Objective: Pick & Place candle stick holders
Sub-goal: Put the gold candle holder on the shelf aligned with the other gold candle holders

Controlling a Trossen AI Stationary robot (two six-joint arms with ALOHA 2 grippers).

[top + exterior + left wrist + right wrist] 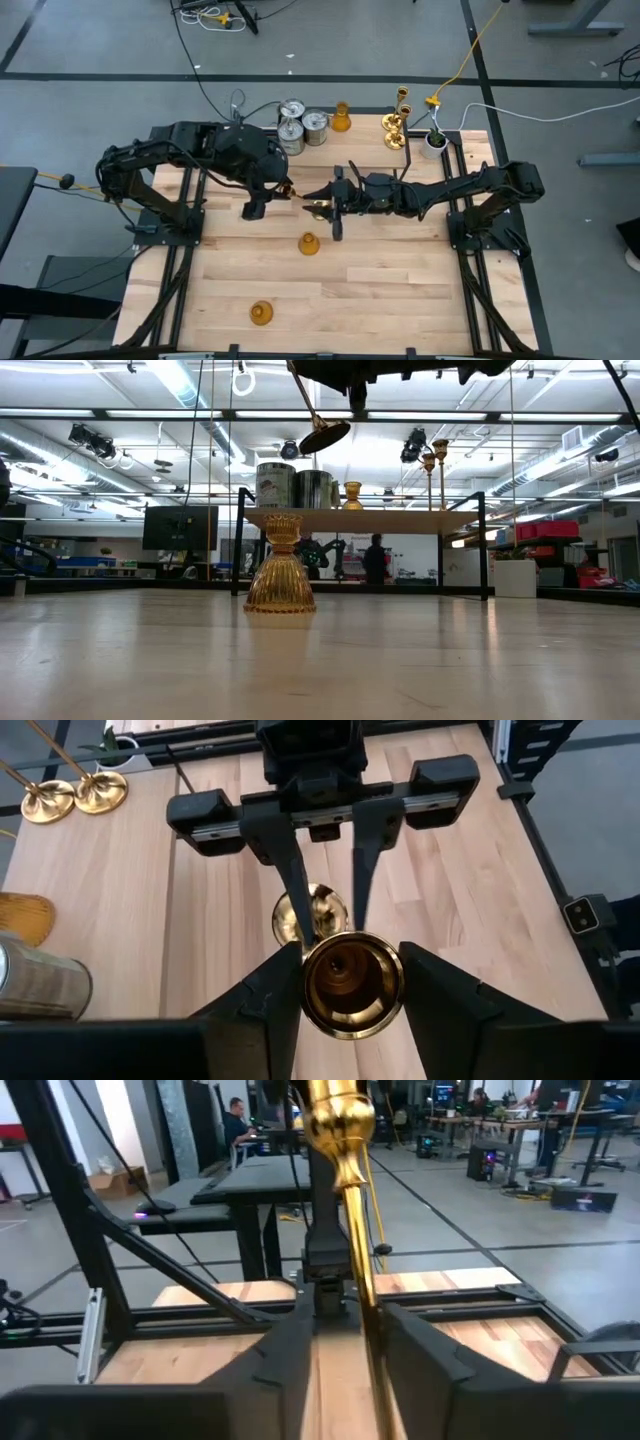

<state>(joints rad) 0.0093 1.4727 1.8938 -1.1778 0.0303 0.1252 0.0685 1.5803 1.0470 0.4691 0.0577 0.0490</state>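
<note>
The high view looks straight down on the whole bench (380, 270) from well above. The low view sits at bench-top height, close to an amber holder (281, 575), facing level toward the room. The left wrist view looks down past the left pincer (347, 985) at the brass holder (345, 982) and the right pincer (325, 910) just beyond. The right wrist view faces back across the same brass holder (345, 1170), very near.

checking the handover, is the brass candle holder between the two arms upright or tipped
Upright. The brass candle holder hangs roughly upright above the table, its cup end in the left pincer, its stem running between the right pincer's fingers.
</note>
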